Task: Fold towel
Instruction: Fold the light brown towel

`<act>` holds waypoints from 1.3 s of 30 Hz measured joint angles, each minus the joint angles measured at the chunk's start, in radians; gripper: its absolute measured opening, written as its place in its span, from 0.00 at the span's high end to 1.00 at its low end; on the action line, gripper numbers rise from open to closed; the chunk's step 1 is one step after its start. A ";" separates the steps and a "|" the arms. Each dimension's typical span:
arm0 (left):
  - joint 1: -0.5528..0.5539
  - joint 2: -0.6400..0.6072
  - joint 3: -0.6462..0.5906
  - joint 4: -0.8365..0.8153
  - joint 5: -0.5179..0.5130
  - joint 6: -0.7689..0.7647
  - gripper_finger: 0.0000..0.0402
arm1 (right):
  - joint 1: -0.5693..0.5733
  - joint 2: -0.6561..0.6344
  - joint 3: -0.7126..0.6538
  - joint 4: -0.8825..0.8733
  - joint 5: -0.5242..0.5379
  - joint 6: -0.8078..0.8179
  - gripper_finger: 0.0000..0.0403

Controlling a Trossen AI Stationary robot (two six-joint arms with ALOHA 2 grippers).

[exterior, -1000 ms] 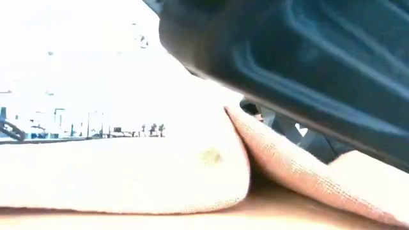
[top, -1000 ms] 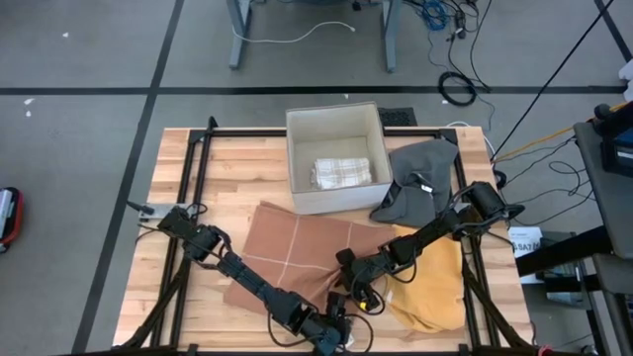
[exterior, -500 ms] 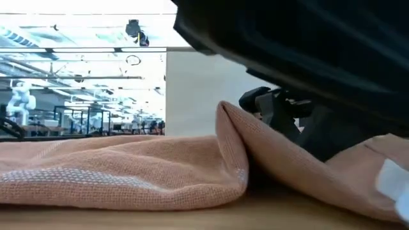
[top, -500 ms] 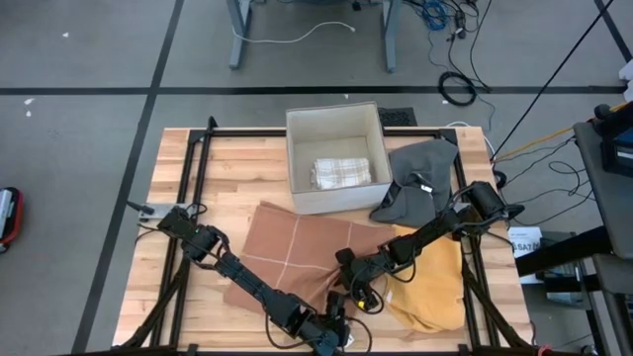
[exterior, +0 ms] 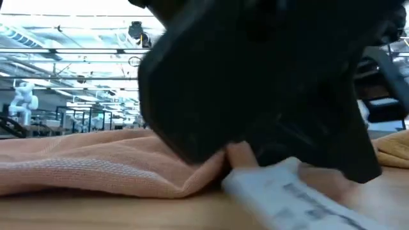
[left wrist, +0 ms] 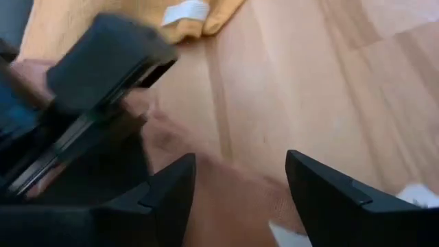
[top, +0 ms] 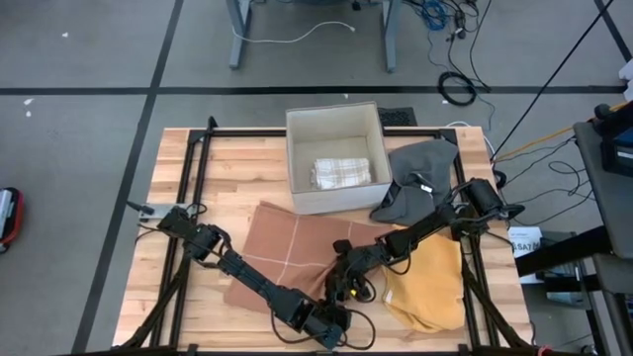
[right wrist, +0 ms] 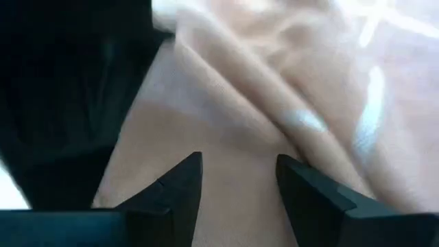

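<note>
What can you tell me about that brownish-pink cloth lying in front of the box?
The brownish-pink towel looks like soft woven cloth with thin pale lines crossing it in a grid. It lies spread, mostly flat, on the wooden table, its far edge by the white box and its right side next to a yellow cloth. Its near corner is rumpled and lifted into a fold, where the left gripper and right gripper meet, both with fingers parted.
</note>
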 joint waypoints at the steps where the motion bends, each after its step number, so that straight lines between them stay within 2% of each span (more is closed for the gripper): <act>1: 0.000 0.000 0.000 -0.011 0.005 0.000 0.42 | -0.004 -0.001 0.002 0.009 0.002 0.000 0.56; 6: 0.002 -0.017 0.004 -0.144 -0.030 0.001 0.42 | -0.030 -0.004 0.003 0.025 -0.002 0.001 0.56; 16: -0.006 -0.099 0.005 -0.291 -0.091 -0.048 0.42 | -0.089 -0.004 0.003 0.045 0.004 0.046 0.56; 21: -0.019 -0.101 0.002 -0.373 0.021 -0.099 0.42 | -0.093 -0.004 0.003 0.050 0.003 0.046 0.56; 28: -0.020 -0.097 -0.012 -0.357 0.078 -0.122 0.42 | -0.093 -0.005 0.003 0.065 0.003 0.055 0.56; 34: -0.024 -0.097 -0.012 -0.354 0.214 -0.113 0.42 | -0.095 -0.006 0.003 0.065 0.003 0.058 0.56; 39: -0.018 -0.097 -0.012 -0.357 0.203 -0.109 0.42 | -0.100 -0.006 0.003 0.076 0.003 0.065 0.56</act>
